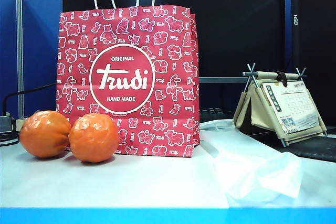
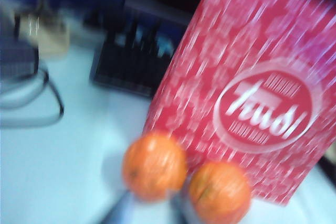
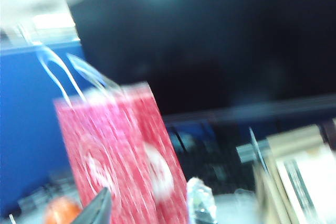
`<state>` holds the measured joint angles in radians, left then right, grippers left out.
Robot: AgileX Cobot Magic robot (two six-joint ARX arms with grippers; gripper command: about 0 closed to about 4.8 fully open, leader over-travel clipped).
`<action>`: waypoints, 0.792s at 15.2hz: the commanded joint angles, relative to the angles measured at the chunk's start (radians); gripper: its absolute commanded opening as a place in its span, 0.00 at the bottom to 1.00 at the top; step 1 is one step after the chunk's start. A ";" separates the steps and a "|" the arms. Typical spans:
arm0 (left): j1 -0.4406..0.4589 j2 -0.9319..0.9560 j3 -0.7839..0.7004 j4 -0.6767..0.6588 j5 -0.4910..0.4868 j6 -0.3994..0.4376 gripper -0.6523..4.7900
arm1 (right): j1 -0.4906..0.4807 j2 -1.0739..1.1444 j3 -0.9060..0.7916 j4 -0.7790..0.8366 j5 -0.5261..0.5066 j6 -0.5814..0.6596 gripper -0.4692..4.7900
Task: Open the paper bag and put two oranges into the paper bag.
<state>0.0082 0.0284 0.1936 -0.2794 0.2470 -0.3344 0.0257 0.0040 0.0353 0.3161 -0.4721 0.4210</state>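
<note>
Paper bag (image 1: 127,81) stood upright on counter (image 1: 121,182), top shut; two oranges (image 1: 45,134) (image 1: 94,137) touching, just in front at its left.

Judged step: open bag first — pinch rim, spread gently, avoid tipping.

Exterior view showed no arms. Left wrist view showed left end effector (image 2: 149,211) near oranges, blurred, opening unreadable. Right wrist view showed right end effector (image 3: 152,208) beside bag, fingers apart, empty.

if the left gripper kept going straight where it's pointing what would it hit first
Probably the nearer orange. In the blurred left wrist view the left gripper shows only as dark finger tips just short of that fruit, with the second orange beside it and the paper bag behind. Depth is uncertain.
</note>
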 commanded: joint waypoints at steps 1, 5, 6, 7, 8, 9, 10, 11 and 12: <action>0.001 0.126 0.110 -0.049 0.048 0.001 0.42 | 0.001 -0.002 0.064 0.029 -0.002 0.019 0.50; 0.000 0.573 0.223 -0.061 0.117 0.026 0.72 | 0.000 -0.001 0.205 0.006 0.030 0.017 0.62; 0.000 0.687 0.232 -0.046 0.154 0.042 0.89 | 0.000 0.004 0.278 -0.046 0.113 0.017 0.72; 0.000 0.745 0.232 -0.011 0.182 0.042 0.91 | 0.000 0.021 0.319 -0.068 0.130 0.013 0.72; -0.001 0.772 0.232 0.010 0.193 0.041 0.91 | 0.000 0.042 0.345 -0.085 0.130 0.001 0.73; -0.011 0.808 0.232 0.052 0.195 0.039 0.91 | 0.000 0.081 0.381 -0.120 0.129 -0.011 0.73; -0.026 0.830 0.232 0.087 0.180 0.039 0.91 | 0.000 0.116 0.403 -0.138 0.110 -0.011 0.75; -0.052 0.858 0.232 0.139 0.143 0.039 0.91 | 0.000 0.173 0.421 -0.136 0.075 -0.010 0.75; -0.083 0.880 0.233 0.183 0.109 0.039 0.91 | 0.001 0.220 0.433 -0.128 0.055 -0.010 0.75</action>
<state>-0.0547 0.8944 0.4210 -0.1566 0.3916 -0.3004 0.0250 0.1974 0.4561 0.1738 -0.3927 0.4129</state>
